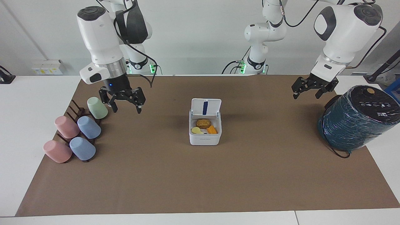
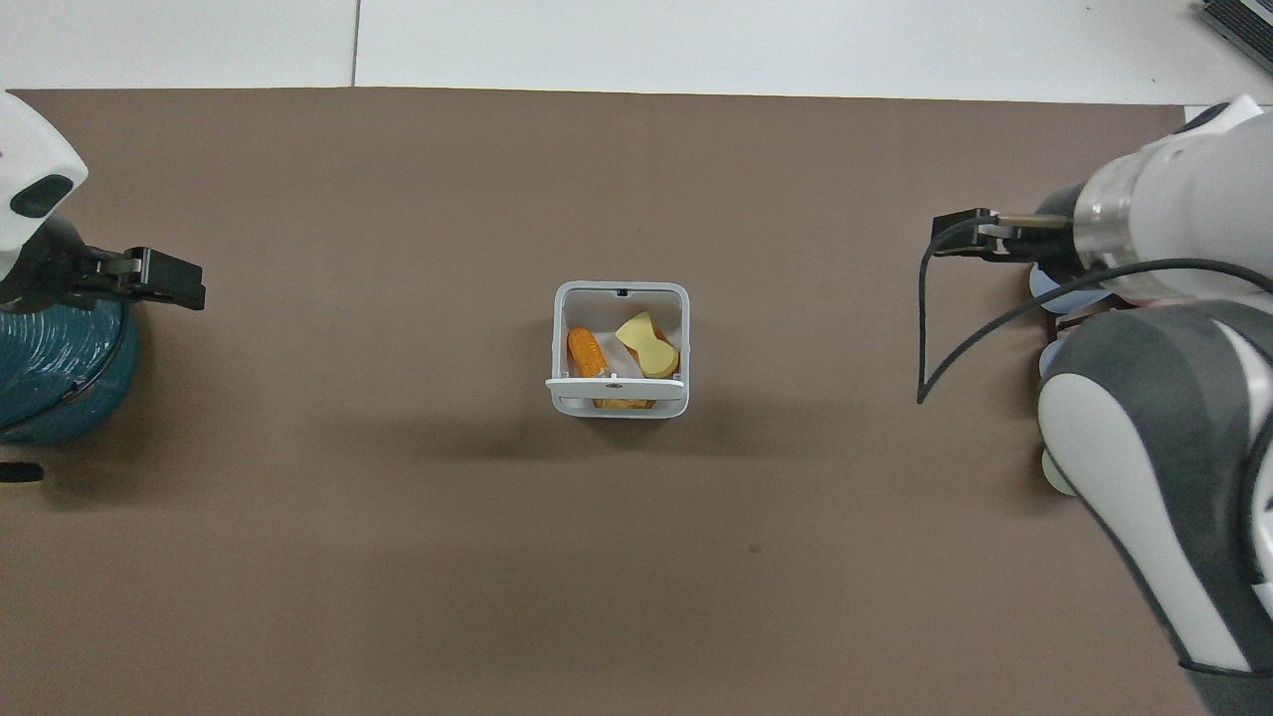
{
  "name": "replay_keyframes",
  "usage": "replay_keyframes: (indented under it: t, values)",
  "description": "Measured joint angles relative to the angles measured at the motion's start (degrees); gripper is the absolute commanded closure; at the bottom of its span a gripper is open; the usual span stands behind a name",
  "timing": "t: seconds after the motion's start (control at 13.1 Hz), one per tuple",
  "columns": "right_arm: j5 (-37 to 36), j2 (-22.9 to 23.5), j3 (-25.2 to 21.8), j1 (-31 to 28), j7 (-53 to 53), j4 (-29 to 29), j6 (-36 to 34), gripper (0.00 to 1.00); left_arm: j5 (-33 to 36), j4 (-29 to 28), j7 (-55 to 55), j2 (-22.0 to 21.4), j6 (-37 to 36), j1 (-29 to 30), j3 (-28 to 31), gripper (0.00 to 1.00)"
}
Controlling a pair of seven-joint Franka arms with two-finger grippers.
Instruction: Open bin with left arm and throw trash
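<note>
The white bin (image 1: 204,138) stands mid-mat with its lid (image 1: 206,107) raised, blue strip showing. Inside lie the brown lump (image 1: 203,123), the pale yellow piece (image 1: 196,130) and the orange piece (image 1: 212,130). In the overhead view the bin (image 2: 560,328) holds the orange piece (image 2: 586,351) and the yellow piece (image 2: 646,345); the lid's edge covers most of the brown lump. My right gripper (image 1: 125,105) is open and empty, over the mat beside a blue cup. My left gripper (image 1: 307,91) is open and empty, raised beside the teal cylinder (image 1: 356,120).
Several pastel cups lie on a dark rack (image 1: 76,112) at the right arm's end of the table. The large teal plastic-wrapped cylinder stands at the left arm's end, also seen in the overhead view (image 2: 60,368). The brown mat (image 1: 200,181) covers the table.
</note>
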Motion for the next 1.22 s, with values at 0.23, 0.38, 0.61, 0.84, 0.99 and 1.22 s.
replay_keyframes:
  t: [0.23,0.38,0.61,0.84,0.99,1.22]
  values:
    - [0.0,-2.5,-3.7,0.0,-5.2,2.3,-9.4,0.00,0.0,0.4,0.0,-0.2,0.0,-0.2,-0.1,0.00]
    - [0.0,-3.2,-5.1,0.0,-6.5,5.1,-16.3,0.00,0.0,0.5,0.1,-0.5,0.0,-0.3,-0.1,0.00]
    - [0.0,-3.3,-5.3,-0.5,-9.6,8.2,-22.1,0.00,0.0,0.5,1.0,-0.7,-0.2,-0.3,-0.1,0.00]
    - [0.0,-3.2,-5.4,-0.9,-10.6,7.7,-22.1,0.00,0.1,0.5,2.5,-0.7,-0.3,-0.3,-0.1,0.00]
    - [0.0,-3.2,-5.3,-0.8,-10.6,7.5,-22.0,0.00,0.1,0.5,2.7,-0.7,-0.3,-0.3,-0.1,0.00]
    - [0.1,-3.2,-5.2,-0.6,-10.6,7.4,-22.1,0.00,0.1,0.5,2.7,-0.7,-0.3,-0.3,-0.1,0.00]
